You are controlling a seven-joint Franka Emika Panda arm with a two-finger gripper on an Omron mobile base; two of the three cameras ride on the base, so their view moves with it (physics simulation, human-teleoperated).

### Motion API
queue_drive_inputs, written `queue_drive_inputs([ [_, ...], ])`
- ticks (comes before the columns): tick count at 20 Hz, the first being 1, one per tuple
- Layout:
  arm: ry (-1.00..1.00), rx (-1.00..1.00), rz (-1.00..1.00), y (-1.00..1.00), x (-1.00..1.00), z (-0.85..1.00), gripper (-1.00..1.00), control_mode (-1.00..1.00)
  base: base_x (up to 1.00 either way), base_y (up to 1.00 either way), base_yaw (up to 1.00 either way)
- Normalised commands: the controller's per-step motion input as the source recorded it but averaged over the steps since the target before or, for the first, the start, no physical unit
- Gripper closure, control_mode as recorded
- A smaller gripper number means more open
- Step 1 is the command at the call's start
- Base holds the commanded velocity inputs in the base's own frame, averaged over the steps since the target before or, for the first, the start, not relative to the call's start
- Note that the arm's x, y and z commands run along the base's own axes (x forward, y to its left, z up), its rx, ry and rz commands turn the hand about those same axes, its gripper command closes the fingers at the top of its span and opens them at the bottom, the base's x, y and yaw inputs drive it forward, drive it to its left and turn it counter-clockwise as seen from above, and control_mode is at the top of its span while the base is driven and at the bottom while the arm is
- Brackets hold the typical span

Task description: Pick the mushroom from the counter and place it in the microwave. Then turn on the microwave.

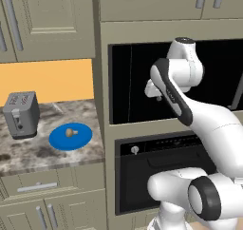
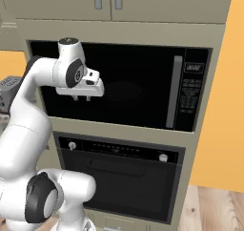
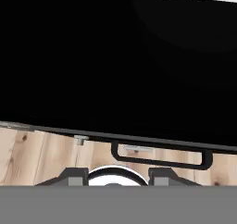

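The tan mushroom [image 1: 71, 132] lies on a blue round plate [image 1: 83, 139] on the speckled counter [image 1: 28, 155], left of the tall cabinet. The black microwave [image 2: 128, 89] is built into that cabinet; its door looks shut, with the grey bar handle [image 2: 177, 91] and keypad [image 2: 189, 94] at its right. My gripper [image 2: 81, 99] hangs in front of the left part of the microwave door, pointing down, well above and to the right of the mushroom. It is open, and its fingertips [image 3: 76, 177] stand apart with nothing between them.
A grey toaster [image 1: 21, 114] stands at the back left of the counter. Below the microwave is a black oven [image 2: 119, 177] with knobs and a horizontal handle [image 3: 162, 162]. A wood floor [image 3: 41, 153] lies beneath. Cabinet doors run above.
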Motion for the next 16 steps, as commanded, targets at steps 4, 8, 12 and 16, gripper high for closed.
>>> queue_drive_inputs([
  [4,-0.07,0.00,0.00,0.00,-0.03,0.00,-1.00,-1.00,0.00,0.00,0.00],
  [8,-0.17,0.00,0.00,-0.04,-0.09,0.00,-1.00,-1.00,0.00,0.00,0.00],
  [12,-0.26,0.01,-0.04,-0.09,-0.14,0.00,-1.00,-1.00,0.00,0.00,0.00],
  [16,-0.24,0.05,-0.05,-0.17,-0.17,0.04,-1.00,-1.00,0.00,0.00,0.00],
])
